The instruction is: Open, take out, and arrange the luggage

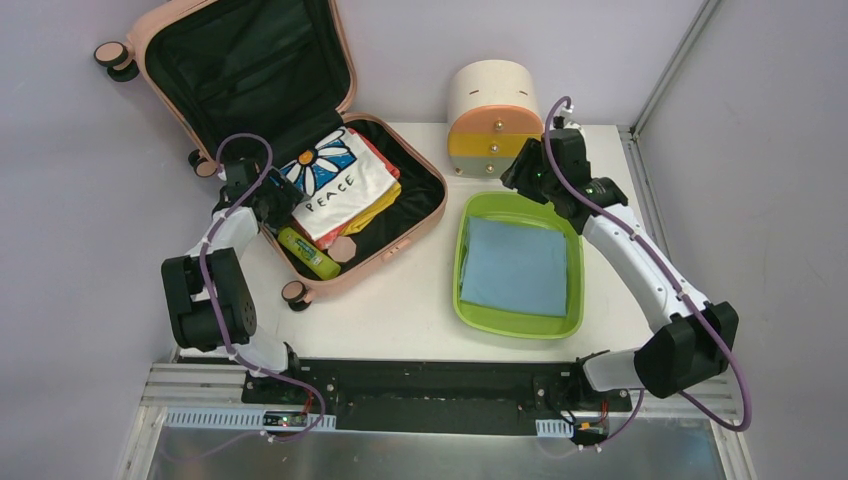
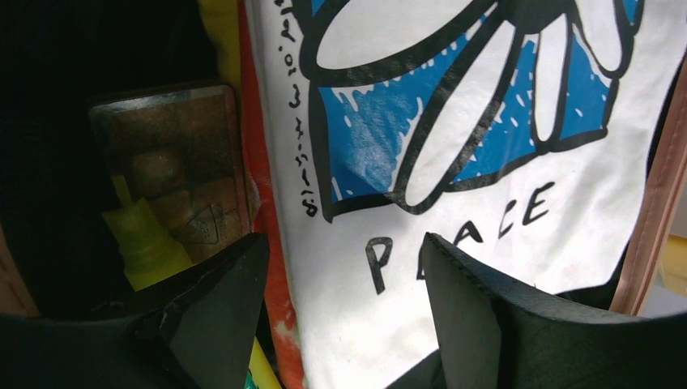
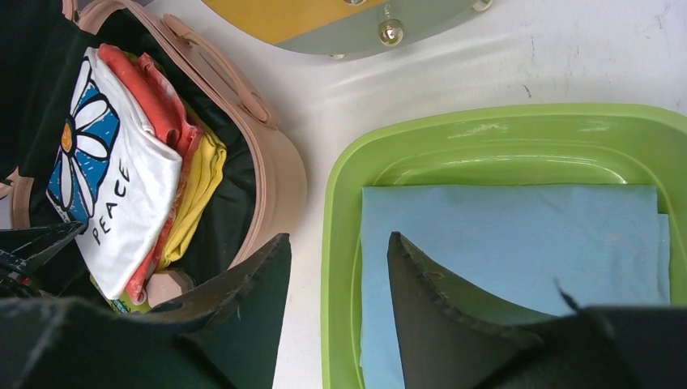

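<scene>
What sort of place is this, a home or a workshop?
Probably a robotics lab booth: two arms bolted at the edge of a white table, bare walls close around, a suitcase and tray as props.

You have a white table (image 1: 400,300) in front of you, and three things sit directly on it. The luggage (image 1: 402,243) lies open at the left rear, with its base flat on the top, its lid raised behind it and one wheel near the front. The cream drawer unit (image 1: 492,115) stands at the back, just right of the middle. The lime-green tray (image 1: 462,262) lies in front of that unit, near but apart from the luggage, with bare tabletop between them.
</scene>
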Robot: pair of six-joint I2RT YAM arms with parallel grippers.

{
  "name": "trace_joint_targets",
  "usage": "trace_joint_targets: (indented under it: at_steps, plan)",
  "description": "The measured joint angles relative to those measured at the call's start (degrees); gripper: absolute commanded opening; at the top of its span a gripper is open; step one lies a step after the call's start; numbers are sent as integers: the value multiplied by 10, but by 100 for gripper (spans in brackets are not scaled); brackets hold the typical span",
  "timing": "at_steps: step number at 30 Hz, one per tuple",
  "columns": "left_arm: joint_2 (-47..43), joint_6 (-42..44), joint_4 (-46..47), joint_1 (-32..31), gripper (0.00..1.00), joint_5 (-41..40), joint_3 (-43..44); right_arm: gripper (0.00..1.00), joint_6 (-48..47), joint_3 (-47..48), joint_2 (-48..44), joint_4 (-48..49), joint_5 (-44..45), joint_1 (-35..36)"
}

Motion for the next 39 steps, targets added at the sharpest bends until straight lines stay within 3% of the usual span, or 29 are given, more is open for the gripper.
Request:
trace_joint_targets:
  at_steps: [5,15,33,39]
  plan:
    - [9,-5,13,0,68,4,-9,51,0,-3,-2,3,0,0]
    - [10,-9,37,1,51,20,-18,51,1,-12,-3,9,0,0]
    - [-22,-18,61,5,48,43,-19,51,24,-29,-3,25,-7,0]
    - [-22,-29,63,5,16,40,-22,53,45,-25,8,30,-9,17]
